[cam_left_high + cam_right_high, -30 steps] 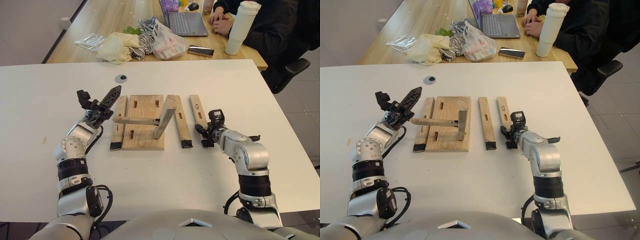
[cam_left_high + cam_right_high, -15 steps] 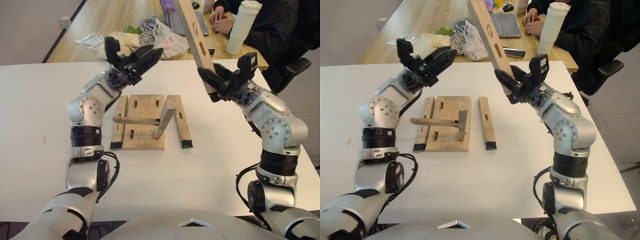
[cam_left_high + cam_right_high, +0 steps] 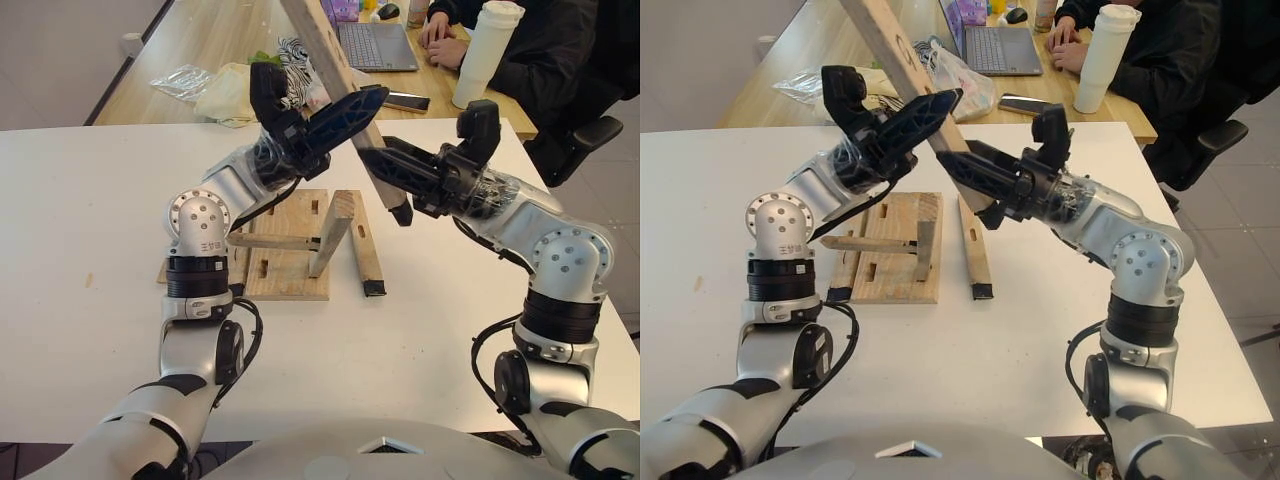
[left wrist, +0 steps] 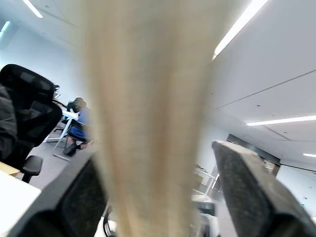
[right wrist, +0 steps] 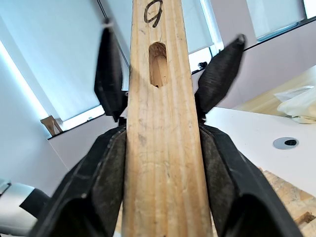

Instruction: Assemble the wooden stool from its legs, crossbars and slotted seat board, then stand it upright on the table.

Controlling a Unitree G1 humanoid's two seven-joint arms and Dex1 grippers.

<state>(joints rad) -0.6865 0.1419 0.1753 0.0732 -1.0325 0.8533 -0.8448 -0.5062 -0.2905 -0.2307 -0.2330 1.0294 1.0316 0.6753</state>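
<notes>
**Stool leg held aloft, one gripper clamping it and the other straddling it**

The leg (image 3: 323,50) hangs tilted above the seat board (image 3: 285,275). The right gripper (image 3: 385,172) is clamped on its lower end, and the left gripper (image 3: 345,110) straddles it higher up, fingers apart (probably lining up a regrip). Below, a crossbar (image 3: 270,241) joins a second leg (image 3: 333,232) propped on the board, flat on the surface (image 3: 90,200).

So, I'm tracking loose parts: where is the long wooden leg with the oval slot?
In the eye views the leg slants in mid-air over the slotted wooden seat board, mid-table, right gripper shut on its lower part, left gripper just above.
</notes>
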